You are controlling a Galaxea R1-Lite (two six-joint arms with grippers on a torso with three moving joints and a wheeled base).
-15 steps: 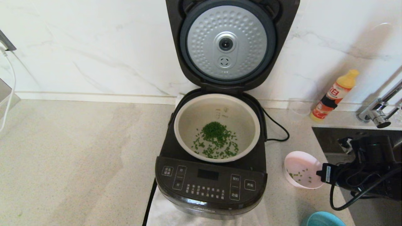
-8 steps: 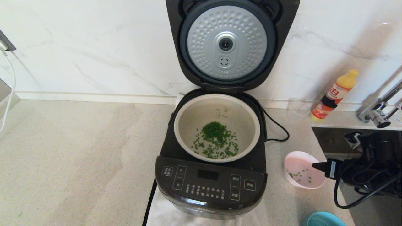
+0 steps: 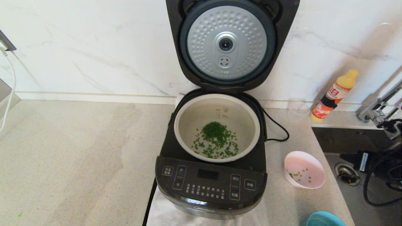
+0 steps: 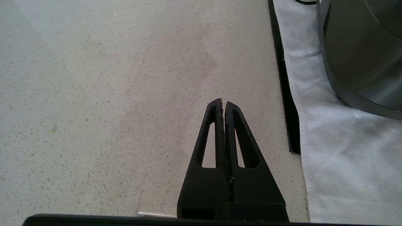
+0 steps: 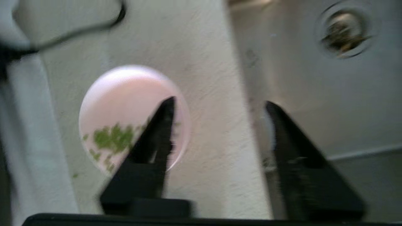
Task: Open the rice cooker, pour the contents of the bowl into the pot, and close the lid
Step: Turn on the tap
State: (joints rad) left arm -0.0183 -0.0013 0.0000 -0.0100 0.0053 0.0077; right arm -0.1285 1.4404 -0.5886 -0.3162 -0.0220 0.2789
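Observation:
The rice cooker (image 3: 210, 182) stands on the counter with its lid (image 3: 226, 44) swung upright, dimpled silver underside facing me. The pot (image 3: 216, 96) inside holds a heap of chopped green bits (image 3: 216, 138). To the cooker's right the pink bowl (image 3: 304, 169) sits on the counter with only a few green bits in it. My right gripper (image 5: 220, 105) is open and holds nothing; it hovers over the counter edge between the bowl (image 5: 125, 103) and the sink. My left gripper (image 4: 223, 103) is shut over bare counter left of the cooker's front.
A yellow-capped bottle (image 3: 334, 95) and a clear cup (image 3: 298, 108) stand by the back wall. The sink (image 3: 355, 194), its drain (image 3: 347, 172) and a tap (image 3: 377, 110) lie to the right. A teal bowl (image 3: 323, 219) sits at the front edge. The power cord (image 3: 278, 128) loops to the right of the cooker.
My right gripper has let go of the bowl's rim, opened and drawn back to the right over the sink. The bowl stays where it was.

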